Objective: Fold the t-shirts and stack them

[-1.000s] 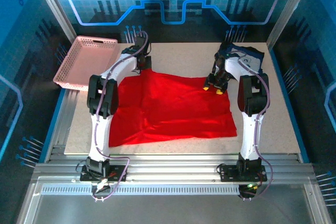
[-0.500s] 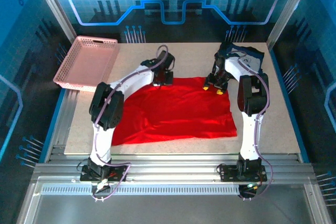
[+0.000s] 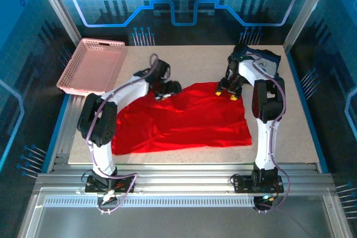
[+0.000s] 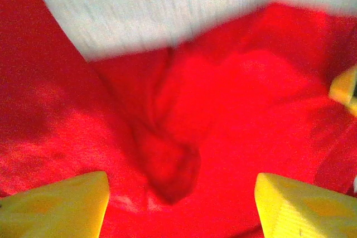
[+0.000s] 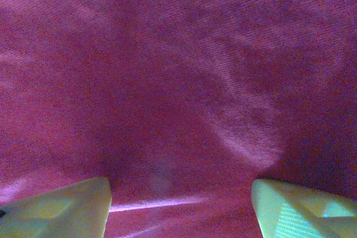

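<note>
**Top view.** The red t-shirt (image 3: 184,118) lies spread across the centre of the surface (image 3: 290,132). Its near hem faces 6 o'clock. Its far edge is gathered into wrinkles between the two arms. The navy t-shirt (image 3: 266,59) lies crumpled at the 1 o'clock corner, partly behind the right arm and just beyond the red t-shirt's far right corner. The pink basket (image 3: 92,65) sits at the 10 o'clock corner, well apart from both shirts.

**Left arm.** The left pincer (image 3: 170,88) moves above the far edge of the red t-shirt, at 11 o'clock from the shirt's centre. In the left wrist view, the left pincer (image 4: 178,204) has its yellow fingertips (image 4: 56,207) set wide apart. A bunched fold of red cloth (image 4: 167,165) lies between them, and neither fingertip grips it. Bare surface (image 4: 167,9) shows at 12 o'clock, beyond the cloth edge. A yellow shape at the 3 o'clock border is probably a fingertip of the other arm.

**Right arm.** The right pincer (image 3: 226,94) points down at the far right corner of the red t-shirt, at 1 o'clock from the shirt's centre. In the right wrist view, the right pincer (image 5: 179,207) has its fingertips (image 5: 56,210) spread apart. Smooth cloth lies directly beneath them, and nothing is clamped.
</note>
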